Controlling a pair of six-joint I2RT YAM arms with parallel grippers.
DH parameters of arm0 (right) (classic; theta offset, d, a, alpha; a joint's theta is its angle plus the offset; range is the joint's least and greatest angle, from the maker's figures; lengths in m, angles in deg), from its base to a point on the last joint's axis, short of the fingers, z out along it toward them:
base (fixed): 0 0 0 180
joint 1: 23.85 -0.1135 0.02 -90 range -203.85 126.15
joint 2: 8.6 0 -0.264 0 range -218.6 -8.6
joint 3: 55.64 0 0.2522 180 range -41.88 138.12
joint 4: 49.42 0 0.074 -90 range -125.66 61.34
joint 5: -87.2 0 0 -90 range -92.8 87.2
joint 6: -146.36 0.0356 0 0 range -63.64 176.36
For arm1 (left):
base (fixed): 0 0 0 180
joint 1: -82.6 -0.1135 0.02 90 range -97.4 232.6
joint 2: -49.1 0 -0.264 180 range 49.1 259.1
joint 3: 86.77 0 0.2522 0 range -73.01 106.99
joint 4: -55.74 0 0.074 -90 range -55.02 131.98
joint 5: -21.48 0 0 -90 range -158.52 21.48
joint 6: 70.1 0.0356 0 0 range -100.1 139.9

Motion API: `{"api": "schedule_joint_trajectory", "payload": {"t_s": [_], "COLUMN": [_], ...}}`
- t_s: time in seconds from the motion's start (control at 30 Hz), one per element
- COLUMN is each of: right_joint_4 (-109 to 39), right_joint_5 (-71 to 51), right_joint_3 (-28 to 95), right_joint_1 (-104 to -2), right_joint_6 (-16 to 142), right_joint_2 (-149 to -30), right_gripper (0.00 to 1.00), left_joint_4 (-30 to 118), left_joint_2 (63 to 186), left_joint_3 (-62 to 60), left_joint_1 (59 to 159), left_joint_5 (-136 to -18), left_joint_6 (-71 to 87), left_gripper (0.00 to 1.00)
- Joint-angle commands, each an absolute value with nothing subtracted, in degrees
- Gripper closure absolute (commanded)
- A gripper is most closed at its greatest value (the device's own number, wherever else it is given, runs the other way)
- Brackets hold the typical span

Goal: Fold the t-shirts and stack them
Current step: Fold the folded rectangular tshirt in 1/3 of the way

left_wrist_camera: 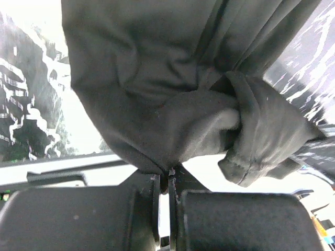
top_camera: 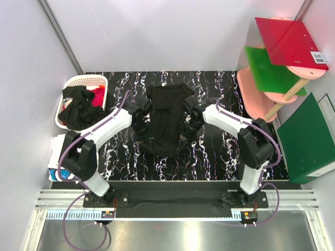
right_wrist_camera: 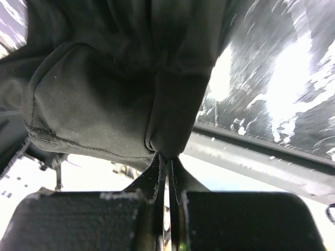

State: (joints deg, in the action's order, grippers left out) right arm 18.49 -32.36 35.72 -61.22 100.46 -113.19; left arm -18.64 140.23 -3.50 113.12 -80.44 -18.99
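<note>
Tabletop [top_camera: 209, 157], black veined white, beneath black t-shirt [top_camera: 166, 120]; pale walls [top_camera: 157, 31].

Bright even light, wrist backgrounds glaring, perhaps blurred

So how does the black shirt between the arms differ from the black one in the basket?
The shirt between the arms is pinched by the left pincer and right pincer and spread over the table; the basket shirt lies crumpled, untouched, partly over the basket rim. Both are black.

White arms [top_camera: 107, 126] — black joints [top_camera: 81, 159], purple cables [top_camera: 65, 222]
</note>
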Motion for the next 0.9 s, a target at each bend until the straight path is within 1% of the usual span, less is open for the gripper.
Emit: {"api": "schedule_joint_trajectory", "payload": {"t_s": [0.0,0.17,0.43,0.53,0.6,0.63,0.67,0.7,0.73,0.77,0.8,0.87], "right_joint_4": [21.6,22.3,24.6,25.9,26.2,26.6,26.9,27.2,27.4,27.3,27.4,27.4], "right_joint_5": [-28.0,-27.1,-25.1,-23.3,-22.9,-23.0,-23.1,-23.2,-23.5,-23.7,-23.7,-23.7], "right_joint_3": [42.5,50.5,59.7,62.7,64.8,65.6,67.1,67.8,68.3,69.3,69.7,71.0], "right_joint_1": [-58.5,-57.2,-55.8,-55.0,-54.4,-54.3,-53.7,-53.6,-53.3,-53.0,-52.4,-51.8], "right_joint_6": [93.7,92.0,89.8,89.7,89.5,89.2,89.1,89.0,88.9,88.9,89.0,89.1], "right_joint_2": [-116.8,-123.3,-132.3,-134.8,-136.2,-136.8,-138.0,-138.6,-139.0,-139.8,-140.1,-140.6], "right_gripper": [1.00,1.00,1.00,1.00,1.00,1.00,1.00,1.00,1.00,1.00,1.00,1.00], "left_joint_4": [-19.7,-20.9,-21.6,-21.7,-21.9,-21.7,-21.6,-21.7,-21.9,-21.9,-21.9,-22.2], "left_joint_2": [144.0,149.5,159.6,163.3,165.3,165.8,166.7,167.1,167.5,167.7,167.7,167.1], "left_joint_3": [4.3,11.7,19.4,22.2,23.7,24.2,25.4,26.0,26.6,27.8,28.3,29.5], "left_joint_1": [111.6,108.8,106.2,105.8,105.5,105.4,105.3,105.1,104.9,104.8,104.5,104.1], "left_joint_5": [-78.1,-77.8,-79.3,-80.3,-80.4,-80.5,-80.6,-80.5,-80.4,-80.5,-80.6,-80.9], "left_joint_6": [-16.8,-15.3,-12.4,-11.7,-11.6,-11.6,-11.6,-11.4,-11.1,-10.9,-10.8,-10.2], "left_gripper": [1.00,1.00,1.00,0.99,0.94,0.89,0.77,0.51,0.33,0.11,0.01,0.01]}}
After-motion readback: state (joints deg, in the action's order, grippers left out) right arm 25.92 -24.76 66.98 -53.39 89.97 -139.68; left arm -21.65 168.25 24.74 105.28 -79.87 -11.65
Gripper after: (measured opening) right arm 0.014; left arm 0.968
